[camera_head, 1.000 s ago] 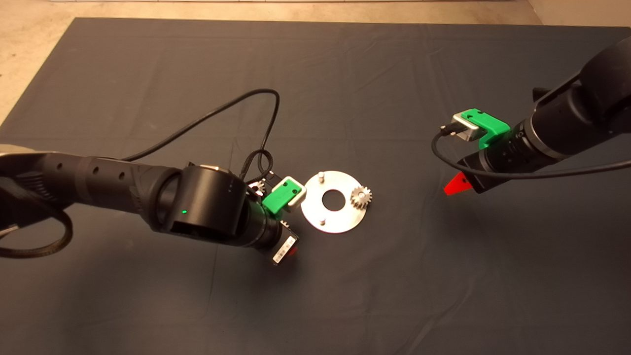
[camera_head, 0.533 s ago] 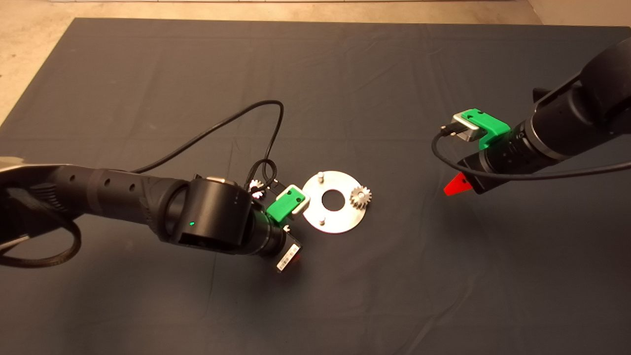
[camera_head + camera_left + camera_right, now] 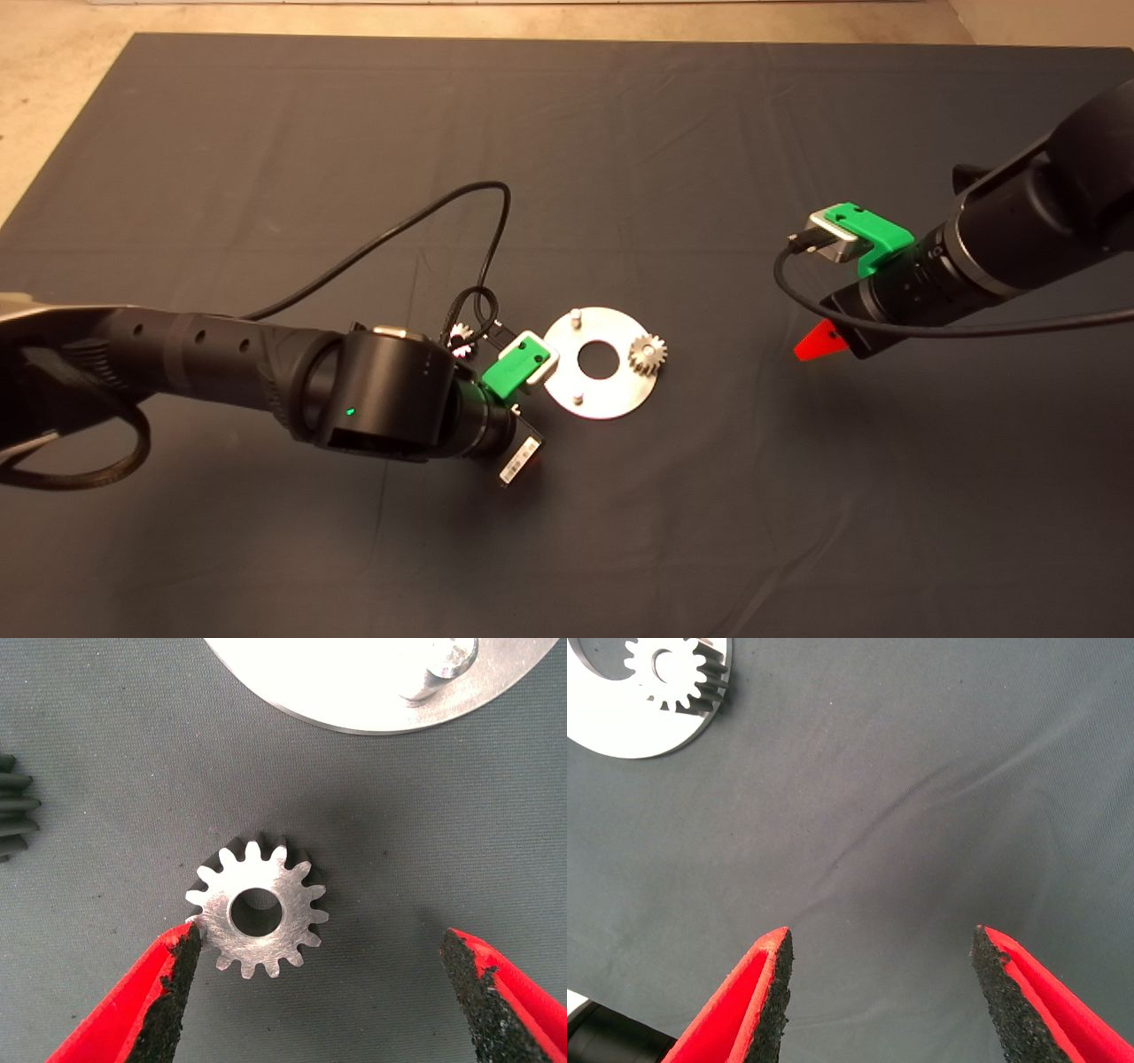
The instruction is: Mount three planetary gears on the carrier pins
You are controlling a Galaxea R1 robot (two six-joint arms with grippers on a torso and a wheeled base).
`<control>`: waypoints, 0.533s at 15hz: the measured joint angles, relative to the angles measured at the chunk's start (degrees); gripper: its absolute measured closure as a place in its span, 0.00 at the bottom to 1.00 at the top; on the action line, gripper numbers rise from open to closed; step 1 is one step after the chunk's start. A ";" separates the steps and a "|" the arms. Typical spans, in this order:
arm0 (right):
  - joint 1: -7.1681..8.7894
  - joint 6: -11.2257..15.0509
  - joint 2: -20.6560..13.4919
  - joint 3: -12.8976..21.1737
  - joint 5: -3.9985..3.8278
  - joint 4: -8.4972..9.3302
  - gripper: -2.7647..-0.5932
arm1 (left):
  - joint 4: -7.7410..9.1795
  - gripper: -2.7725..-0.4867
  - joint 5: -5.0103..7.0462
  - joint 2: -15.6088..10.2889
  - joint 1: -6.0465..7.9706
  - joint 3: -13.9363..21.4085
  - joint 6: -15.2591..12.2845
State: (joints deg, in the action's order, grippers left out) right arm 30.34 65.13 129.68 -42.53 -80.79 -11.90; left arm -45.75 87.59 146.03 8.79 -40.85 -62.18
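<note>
The silver carrier disc point(image 3: 611, 400) lies mid-mat with two bare pins point(image 3: 575, 314) point(image 3: 578, 399). One planetary gear point(image 3: 648, 353) sits on the pin at its right side; it also shows in the right wrist view point(image 3: 678, 673). My left gripper point(image 3: 512, 436) hovers just left of the disc, fingers hidden in the head view. In the left wrist view it point(image 3: 323, 948) is open around a second gear point(image 3: 257, 912) lying flat on the mat, one pad point(image 3: 182, 966) right at its teeth. A third gear point(image 3: 459, 335) point(image 3: 11, 806) lies beside it. My right gripper point(image 3: 819, 341) point(image 3: 881, 943) is open over bare mat, right of the disc.
A black cable point(image 3: 416, 217) loops from the left wrist across the mat behind the left arm. The dark mat point(image 3: 620, 549) spreads wide on all sides, with beige floor point(image 3: 53, 106) beyond its far-left edge.
My left arm has come down slightly. The right arm has barely moved. The gears and the disc have not moved.
</note>
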 joint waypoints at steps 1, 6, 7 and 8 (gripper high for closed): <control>0.00 0.00 0.02 0.00 0.00 0.00 0.60 | -0.17 0.37 -0.01 0.00 -0.04 0.00 0.15; 0.00 0.00 0.02 0.00 0.02 0.01 0.60 | -0.29 0.37 -0.07 -0.13 -0.05 0.01 1.66; 0.00 0.00 0.02 0.00 0.02 0.00 0.60 | -0.28 0.37 -0.09 -0.13 -0.04 0.01 1.72; 0.00 0.00 0.04 0.00 0.04 0.00 0.60 | -0.28 0.37 -0.09 -0.13 -0.04 0.06 1.83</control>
State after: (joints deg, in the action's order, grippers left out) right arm 30.34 65.13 129.72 -42.53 -80.75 -11.90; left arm -46.03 87.50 145.90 8.75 -40.79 -60.36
